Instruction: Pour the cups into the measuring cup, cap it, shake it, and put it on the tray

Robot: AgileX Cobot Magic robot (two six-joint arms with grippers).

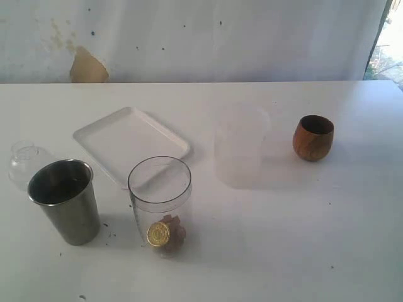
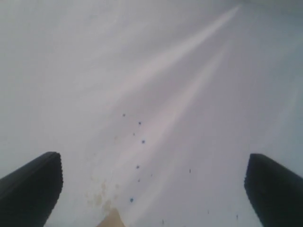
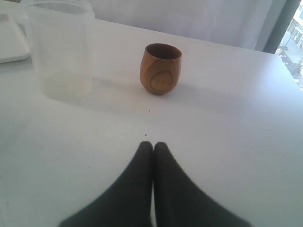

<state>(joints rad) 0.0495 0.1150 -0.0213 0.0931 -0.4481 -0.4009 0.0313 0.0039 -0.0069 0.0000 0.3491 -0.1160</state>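
Observation:
The clear measuring cup (image 1: 160, 204) stands uncapped at the front of the table with a gold coin and brown bits at its bottom. To its left stands the steel tumbler (image 1: 65, 200). The brown wooden cup (image 1: 313, 137) (image 3: 160, 68) stands at the right. The white tray (image 1: 131, 141) lies behind the measuring cup. A clear domed lid (image 1: 25, 162) rests at the far left. Neither arm shows in the exterior view. My left gripper (image 2: 154, 177) is open and faces only a white backdrop. My right gripper (image 3: 153, 144) is shut, low over the table, pointing at the wooden cup.
A frosted milky cup (image 1: 239, 151) (image 3: 59, 49) stands between the tray and the wooden cup. A white backdrop with a brown patch (image 1: 88, 68) hangs behind the table. A window edge (image 1: 385, 44) shows at the far right.

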